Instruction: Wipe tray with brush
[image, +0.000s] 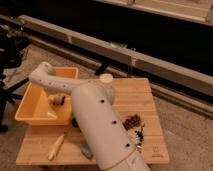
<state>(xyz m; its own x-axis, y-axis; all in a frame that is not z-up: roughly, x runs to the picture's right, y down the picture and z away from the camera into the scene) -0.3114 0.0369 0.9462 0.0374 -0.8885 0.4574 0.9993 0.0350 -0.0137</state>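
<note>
Gripper (60, 98) is down inside the tray (30, 107) on the table (137, 100), jaws still open and just starting to close at the brush (55, 101). Wiping is judged not yet begun, with the whole floor probably left to cover.

I see the tray (31, 111) in a plain yellow-orange, and the claw (59, 99) down inside it reads as a dark, near-black patch. My arm (100, 125) is cream-white with a few small black dots along its shell. The surface (137, 97) is pale blond wood in lengthwise slats. On it lie a dark reddish-brown cluster (133, 121), a yellow stick-shaped piece (56, 146) and a grey-blue block (87, 150). Behind runs a beige rail (150, 61) against black
</note>
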